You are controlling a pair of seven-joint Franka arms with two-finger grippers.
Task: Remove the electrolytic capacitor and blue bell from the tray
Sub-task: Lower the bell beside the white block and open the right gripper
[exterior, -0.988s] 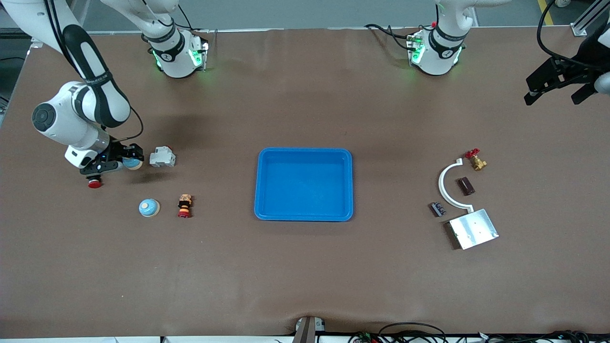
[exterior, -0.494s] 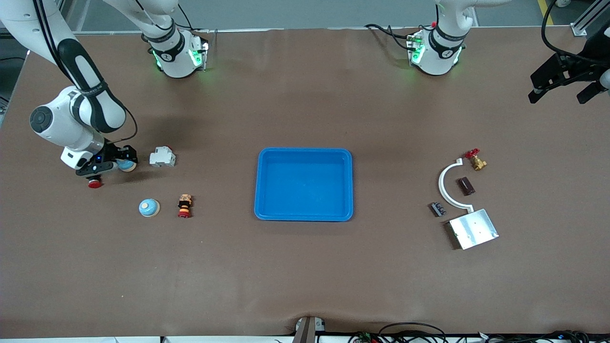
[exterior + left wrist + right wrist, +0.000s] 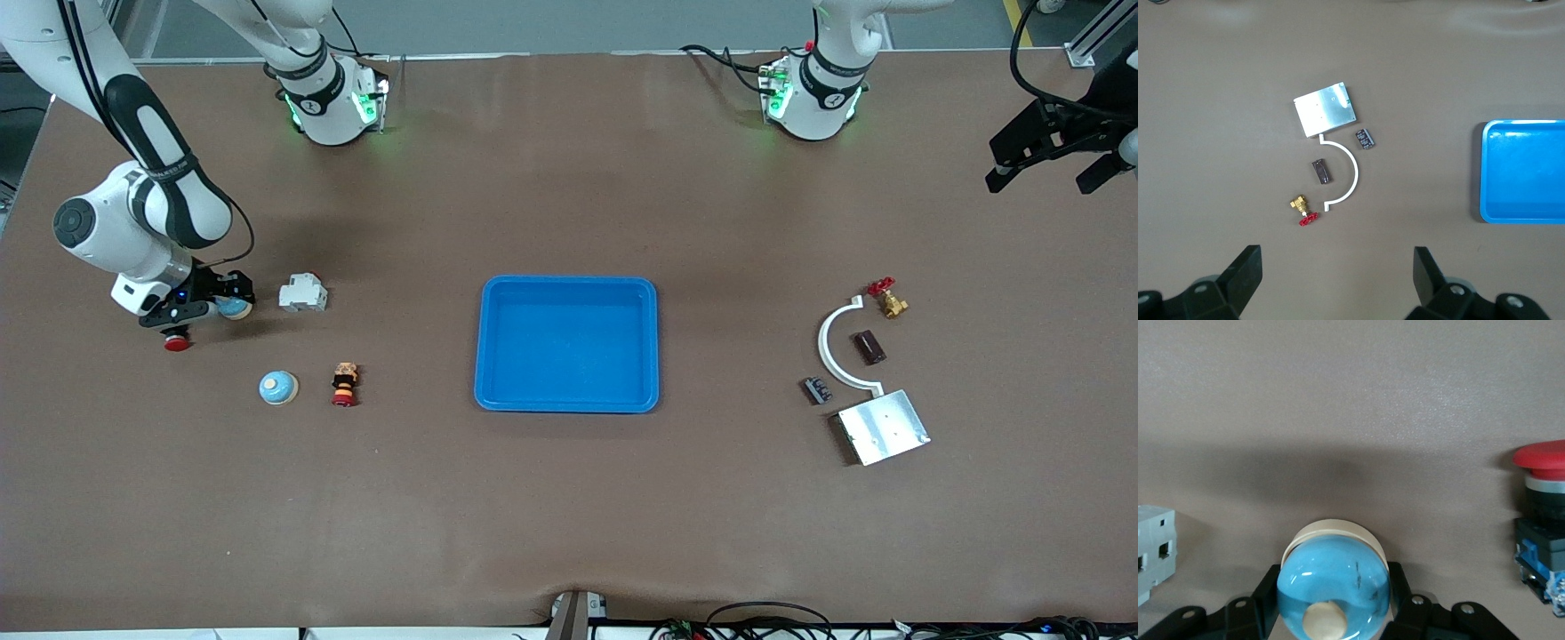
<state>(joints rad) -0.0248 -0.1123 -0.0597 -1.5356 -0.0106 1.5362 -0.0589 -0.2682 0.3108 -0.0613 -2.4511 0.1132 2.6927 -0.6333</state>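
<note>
My right gripper (image 3: 233,302) clamps a glossy blue domed bell (image 3: 1333,589) — grey breaker and red button on either side; left gripper (image 3: 1338,277) waits high, jaws spread wide.

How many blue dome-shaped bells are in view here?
2: one blue dome-shaped bell gripped in the right gripper beside the grey breaker; another on the table beside the red-and-yellow stacked button.

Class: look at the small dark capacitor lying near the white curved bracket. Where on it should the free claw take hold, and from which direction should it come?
Grip the capacitor across its short width, coming straight down from above. It lies flat on the table, apart from the white curved bracket and the metal plate, so its long sides look free for the fingers. The left claw, open and up over the table's edge, seems the closer one.
</note>
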